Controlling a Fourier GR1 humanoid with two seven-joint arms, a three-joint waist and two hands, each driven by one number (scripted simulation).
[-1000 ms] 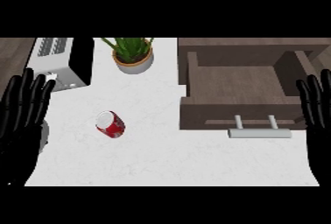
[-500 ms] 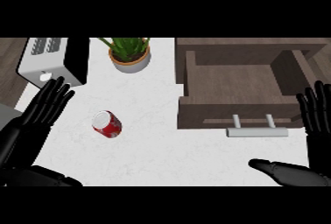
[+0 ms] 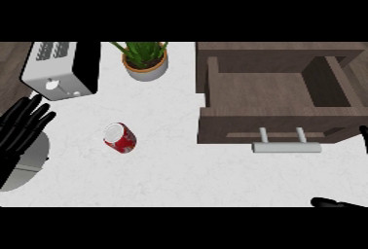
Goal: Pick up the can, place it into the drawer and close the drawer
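Nothing done yet: small red cylindrical can [image 3: 120, 137] standing untouched upright on the white worktop [image 3: 179, 175], silver top facing up. Brown wooden drawer [image 3: 277, 99] open, awaiting can. Left hand [image 3: 23, 124] open, fingers straight, beside can. Right hand [image 3: 338, 203] barely visible; cannot tell.

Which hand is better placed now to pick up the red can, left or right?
Probably left: the open left hand is beside the can at the counter's left side, while the right hand barely shows at the lower right edge.
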